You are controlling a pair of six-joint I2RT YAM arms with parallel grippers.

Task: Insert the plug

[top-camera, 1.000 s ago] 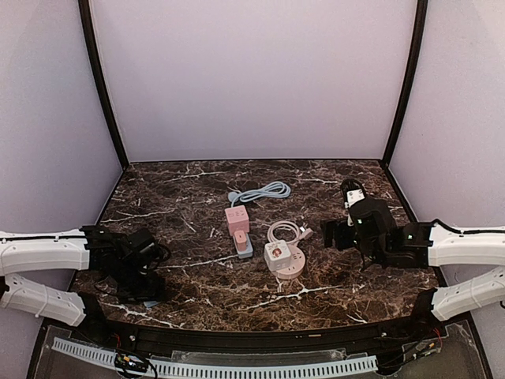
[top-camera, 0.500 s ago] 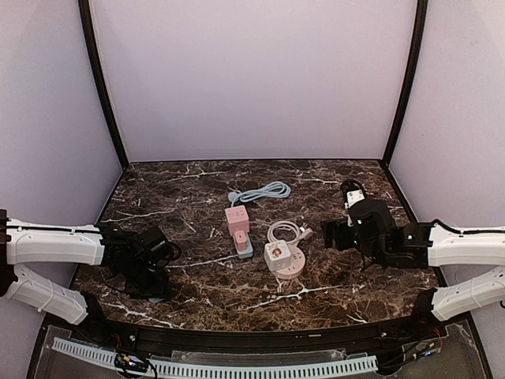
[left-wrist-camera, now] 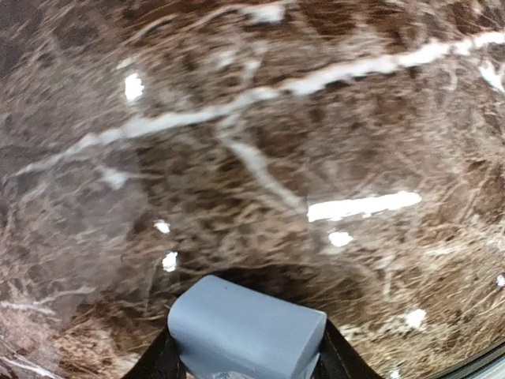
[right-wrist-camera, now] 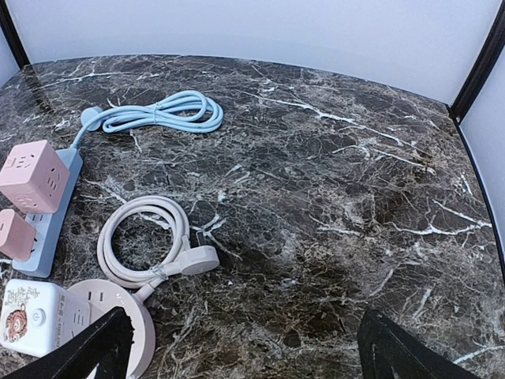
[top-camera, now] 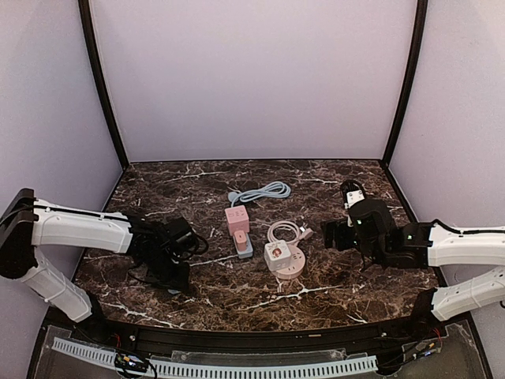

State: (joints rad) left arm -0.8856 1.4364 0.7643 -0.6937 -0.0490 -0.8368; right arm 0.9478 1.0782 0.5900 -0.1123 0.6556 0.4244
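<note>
Left gripper (top-camera: 170, 276) fingers clamp blue-grey rounded plastic plug body (left-wrist-camera: 246, 328), sitting right between them. Likely light, rigid, smooth shell: could slip, so hold flat sides squarely. Right gripper (right-wrist-camera: 241, 335) fingers spread wide, empty.

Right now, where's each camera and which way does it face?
Top external: above, behind left arm and right arm, facing down on the table; both show.
Left wrist: close over bare table; grey-blue block between fingers.
Right wrist: low, facing the far wall over the white cord; open fingers show.
Shared: top and right wrist see that cord.
</note>
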